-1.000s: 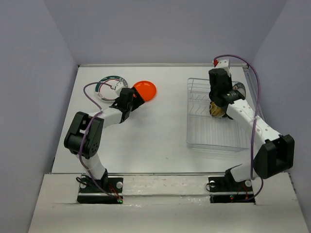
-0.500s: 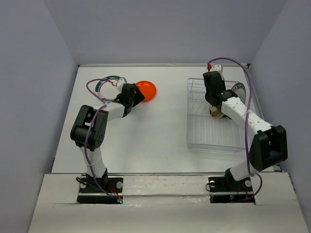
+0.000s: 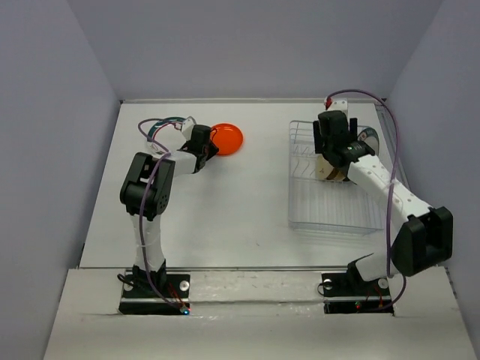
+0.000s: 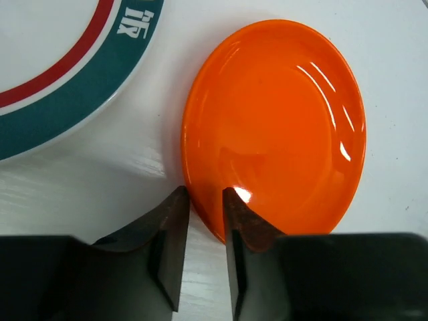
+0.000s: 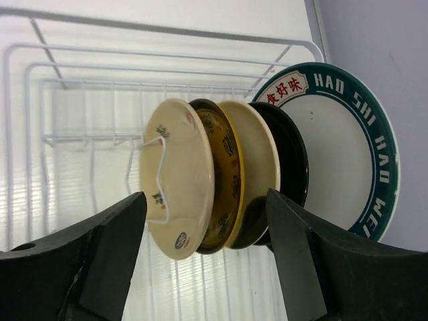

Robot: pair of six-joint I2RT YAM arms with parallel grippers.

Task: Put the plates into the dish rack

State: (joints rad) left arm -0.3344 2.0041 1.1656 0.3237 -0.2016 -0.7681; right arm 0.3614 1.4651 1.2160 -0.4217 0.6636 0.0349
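An orange plate [image 4: 274,127] [image 3: 227,138] lies flat on the table at the back left. My left gripper [image 4: 204,197] [image 3: 212,142] is closing on its near rim, one finger outside the rim and one inside. Beside it lies a white plate with a teal and red rim [image 4: 53,67], largely hidden by the arm from above. The dish rack [image 5: 167,67] [image 3: 330,214] stands on the right. Upright in it are a cream floral plate [image 5: 177,174], a dark brown and yellow one [image 5: 224,167], a beige one [image 5: 257,160], a black one [image 5: 291,154] and a teal-lettered one [image 5: 341,154]. My right gripper [image 5: 204,200] [image 3: 330,159] stands open around the row, touching none.
The enclosure's grey walls close in the table on the left, back and right. The rack sits close to the right wall. A purple cable loops over each arm.
The left gripper pushed forward to the orange plate and began closing on its rim. The right gripper opened, letting go of the cream plate, which now stands in the rack.
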